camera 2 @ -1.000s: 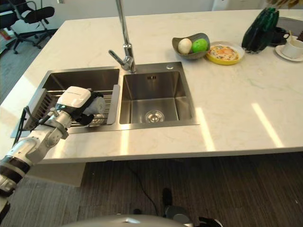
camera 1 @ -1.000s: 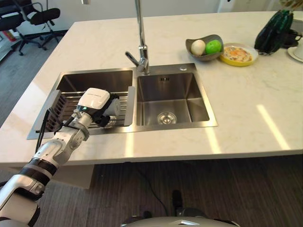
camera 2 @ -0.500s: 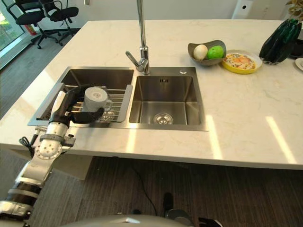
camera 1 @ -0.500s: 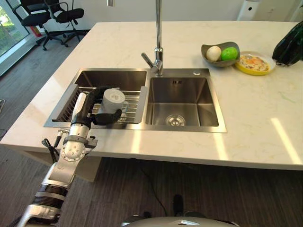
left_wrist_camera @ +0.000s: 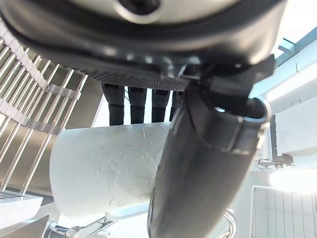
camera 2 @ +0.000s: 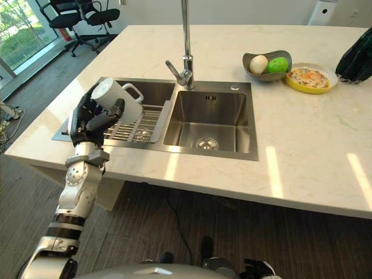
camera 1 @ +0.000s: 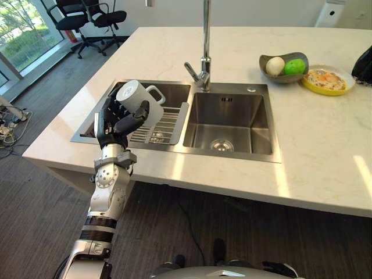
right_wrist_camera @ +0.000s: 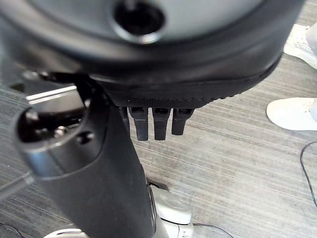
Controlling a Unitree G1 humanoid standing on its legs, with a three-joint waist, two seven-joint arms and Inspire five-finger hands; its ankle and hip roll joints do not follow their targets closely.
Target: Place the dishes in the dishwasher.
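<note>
Marble counter (camera 1: 325, 145) spans view, double sink (camera 1: 232, 122) at centre, tap (camera 1: 204, 52) at 12 o'clock of it. Wire rack (camera 1: 163, 125) sits in left basin, at 9 o'clock of sink. Grey fruit bowl (camera 1: 282, 65) and yellow plate (camera 1: 325, 80) at 2 o'clock. White mug (camera 1: 139, 104) raised above rack, tilted, handle toward tap. My left hand (camera 1: 113, 125) clamped round mug, thumb across its side. My right hand (right_wrist_camera: 124, 163) hangs over floor, fingers straight, holding nothing; person's white shoes (right_wrist_camera: 292, 111) beside it.

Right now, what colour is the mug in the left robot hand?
White. The mug, held by the left robot hand, shows best in the left eye view.
</note>
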